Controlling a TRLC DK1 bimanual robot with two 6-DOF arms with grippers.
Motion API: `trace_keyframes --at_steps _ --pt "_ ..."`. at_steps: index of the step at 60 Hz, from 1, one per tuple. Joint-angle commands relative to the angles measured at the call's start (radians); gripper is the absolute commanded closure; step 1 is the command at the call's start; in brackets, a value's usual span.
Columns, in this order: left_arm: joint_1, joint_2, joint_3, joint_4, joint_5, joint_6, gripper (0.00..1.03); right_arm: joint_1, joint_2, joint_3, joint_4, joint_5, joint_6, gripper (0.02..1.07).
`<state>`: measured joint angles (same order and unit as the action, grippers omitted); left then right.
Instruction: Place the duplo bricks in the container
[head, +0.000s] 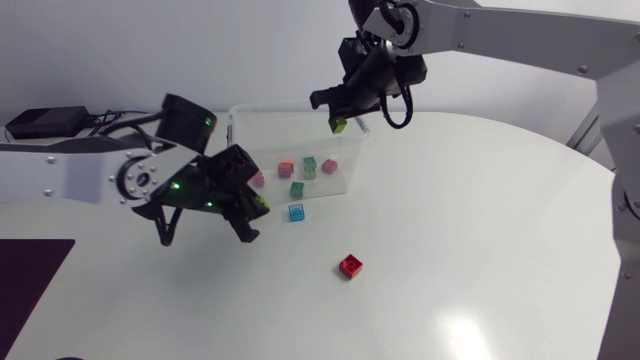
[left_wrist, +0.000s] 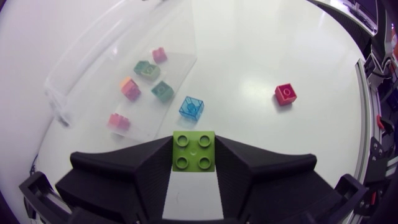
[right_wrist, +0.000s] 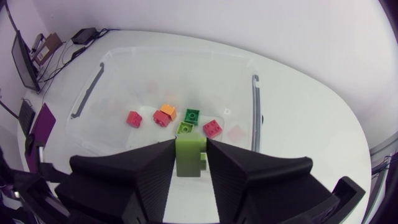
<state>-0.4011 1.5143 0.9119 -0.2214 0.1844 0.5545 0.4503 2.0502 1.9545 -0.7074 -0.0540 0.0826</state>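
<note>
My left gripper (head: 254, 213) hangs above the table in front of the clear container (head: 290, 108) and is shut on a lime green brick (left_wrist: 194, 150). On the table ahead of it lie a translucent blue brick (left_wrist: 191, 107), just outside the container's wall (left_wrist: 93, 50), and a red brick (left_wrist: 285, 94) farther off. My right gripper (head: 338, 118) is over the container's back right part, shut on a green brick (right_wrist: 189, 155). Below it, several bricks lie on the container floor, among them a red one (right_wrist: 134, 118) and a dark green one (right_wrist: 192, 116).
A black device (head: 45, 122) with cables sits at the back left of the table. A dark mat (head: 30, 275) lies at the front left. The white table (head: 480, 260) stretches out to the right of the red brick (head: 350, 266).
</note>
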Motion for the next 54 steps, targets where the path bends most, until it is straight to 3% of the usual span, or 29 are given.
trace_keyframes --at_steps 1,17,33,47,51,54 --pt "0.011 -0.085 0.024 -0.045 0.013 0.016 0.74 -0.005 0.047 0.060 -0.003 0.003 0.025 0.60" --pt "0.033 -0.141 0.179 -0.058 0.017 -0.036 0.74 -0.013 0.070 0.077 -0.038 0.013 0.019 0.31" --pt "0.071 0.075 0.355 0.097 0.001 -0.145 0.74 0.001 -0.196 -0.238 -0.001 0.013 -0.015 0.31" --pt "0.074 0.334 0.528 0.154 -0.082 -0.209 0.72 0.053 -0.398 -0.626 0.048 -0.017 -0.041 0.31" --pt "0.073 0.385 0.562 0.154 -0.106 -0.212 0.62 0.073 -0.423 -0.717 0.062 -0.030 -0.053 0.31" --pt "0.071 0.414 0.581 0.157 -0.125 -0.212 0.47 0.091 -0.427 -0.770 0.071 -0.032 -0.069 0.31"
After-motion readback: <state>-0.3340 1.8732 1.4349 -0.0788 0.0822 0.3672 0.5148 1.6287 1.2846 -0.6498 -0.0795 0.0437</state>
